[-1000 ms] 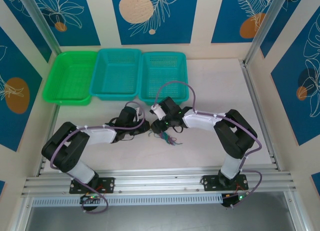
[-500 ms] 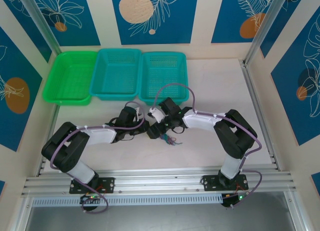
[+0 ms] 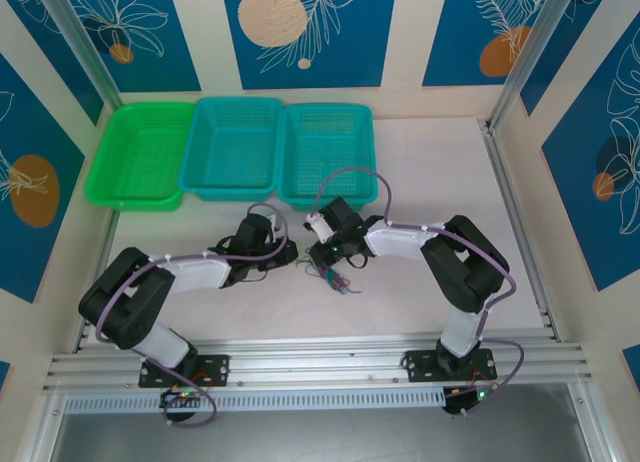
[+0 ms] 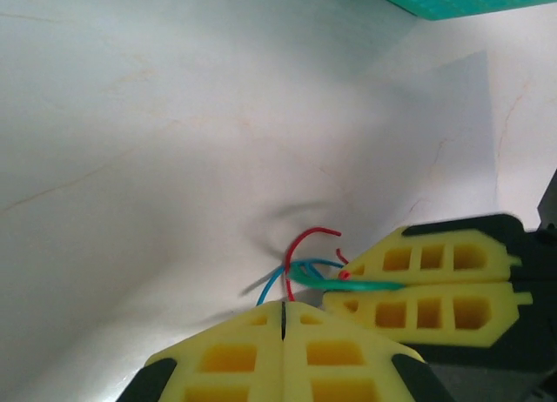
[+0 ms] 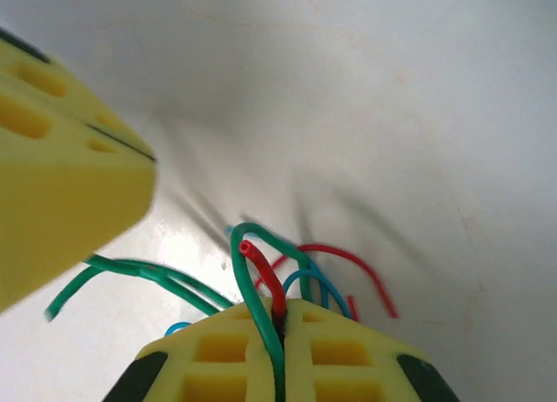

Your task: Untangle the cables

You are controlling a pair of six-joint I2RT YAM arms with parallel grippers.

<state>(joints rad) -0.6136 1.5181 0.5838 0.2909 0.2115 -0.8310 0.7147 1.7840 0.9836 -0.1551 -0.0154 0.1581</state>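
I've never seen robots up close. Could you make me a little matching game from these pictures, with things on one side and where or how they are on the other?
Things:
1. green basket
2. cables
3. right gripper
4. rightmost teal basket

Descriptions:
a. jaws closed on a red strand and a green strand
b. left end of the basket row
c. right end of the basket row
d. small tangle of red, blue and green

Pairs: 1-b, 2-d, 3-a, 4-c
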